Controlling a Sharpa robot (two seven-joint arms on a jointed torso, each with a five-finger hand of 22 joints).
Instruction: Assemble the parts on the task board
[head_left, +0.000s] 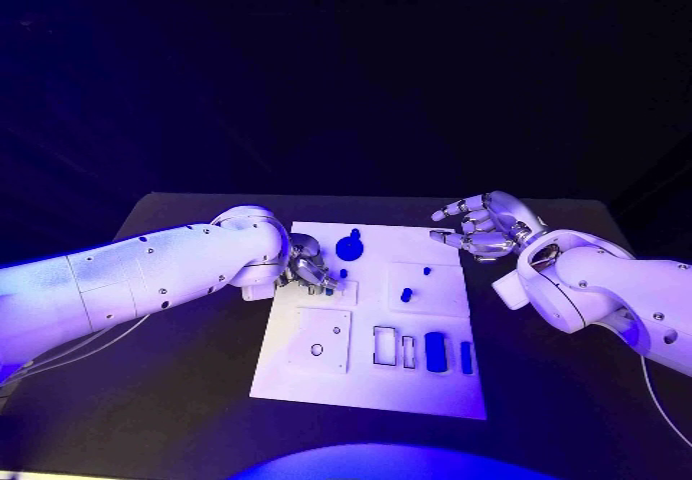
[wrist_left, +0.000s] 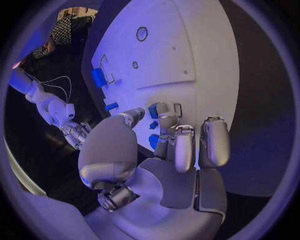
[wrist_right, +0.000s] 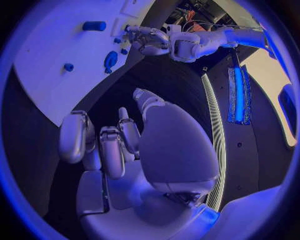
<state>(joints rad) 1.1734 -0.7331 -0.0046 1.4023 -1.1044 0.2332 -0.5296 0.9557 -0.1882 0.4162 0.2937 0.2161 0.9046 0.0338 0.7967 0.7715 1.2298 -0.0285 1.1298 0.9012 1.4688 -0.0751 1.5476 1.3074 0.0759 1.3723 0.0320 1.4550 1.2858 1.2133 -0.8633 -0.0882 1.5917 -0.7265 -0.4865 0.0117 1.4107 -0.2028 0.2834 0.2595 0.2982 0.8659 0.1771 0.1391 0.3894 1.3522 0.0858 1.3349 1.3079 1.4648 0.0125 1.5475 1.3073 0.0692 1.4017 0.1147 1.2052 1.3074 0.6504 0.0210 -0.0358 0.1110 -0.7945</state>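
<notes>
Head view, parts: small blue part (head_left: 342, 272) is sitting near the task board's (head_left: 361, 385) left edge, a knobbed blue piece (head_left: 351, 241) just beyond it.
Left hand: left hand (head_left: 309, 268) is reaching over that edge, fingers curling down at the part; whether it is actually gripping cannot be told.
Right hand: right hand (head_left: 483, 226) is hovering off the far right corner, fingers spread, holding nothing.
Doing it well: probably closing squarely and lifting straight, avoiding the knobbed neighbour.
</notes>
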